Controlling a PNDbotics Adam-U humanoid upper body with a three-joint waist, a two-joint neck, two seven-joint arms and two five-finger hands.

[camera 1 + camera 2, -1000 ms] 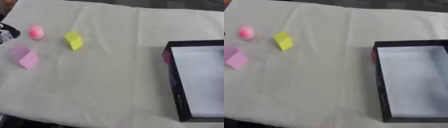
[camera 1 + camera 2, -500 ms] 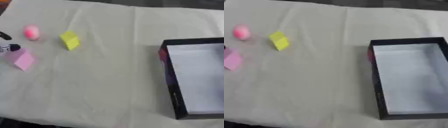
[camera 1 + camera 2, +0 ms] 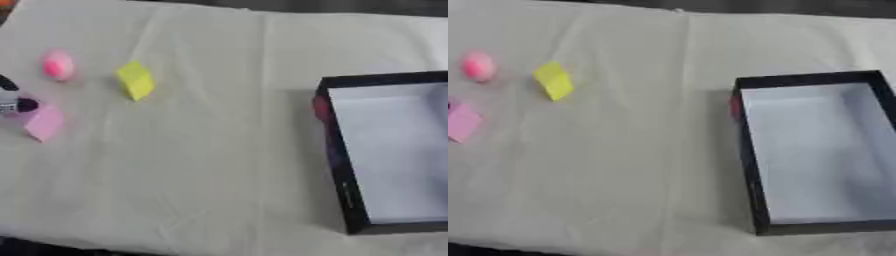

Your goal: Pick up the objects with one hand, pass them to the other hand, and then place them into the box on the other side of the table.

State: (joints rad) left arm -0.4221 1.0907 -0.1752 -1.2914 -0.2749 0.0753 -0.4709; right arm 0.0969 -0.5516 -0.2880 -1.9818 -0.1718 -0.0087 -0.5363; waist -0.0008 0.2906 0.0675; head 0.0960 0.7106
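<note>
1. Left eye view: worktop point(image 3: 219, 165) covered with a pale cloth; the left hand point(image 3: 10, 97) shows only as a dark and silver part at the left edge, touching or just beside the pink block point(image 3: 44, 122); whether it is released or clenched cannot be told.
2. Pink ball point(image 3: 59, 65) lies near the far left corner, with the yellow block point(image 3: 136, 80) just to its right.
3. Black box point(image 3: 815, 150), white inside, sits at the right edge.
4. Small red patch point(image 3: 321, 106) shows against the box's left wall.
5. Right hand appears in neither view.
</note>
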